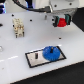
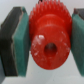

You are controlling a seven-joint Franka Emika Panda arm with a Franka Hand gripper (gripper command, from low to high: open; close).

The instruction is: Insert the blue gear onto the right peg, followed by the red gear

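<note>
The blue gear (image 1: 50, 52) sits on the black-edged silver-grey base plate (image 1: 35, 58), toward the plate's end on the exterior view's right. My gripper (image 1: 61, 21) hangs above and behind it and is shut on the red gear (image 1: 61, 22). In the wrist view the red gear (image 2: 47, 37) fills the middle, its toothed rim and raised hub with a centre hole facing the camera. The green finger pads (image 2: 20, 42) press on it from both sides. The peg under the blue gear shows in the gear's centre hole.
A small peg (image 1: 35, 56) stands on the base plate's end at the exterior view's left. A beige block-like object (image 1: 19, 28) stands on the white table (image 1: 15, 60) further back at the exterior view's left.
</note>
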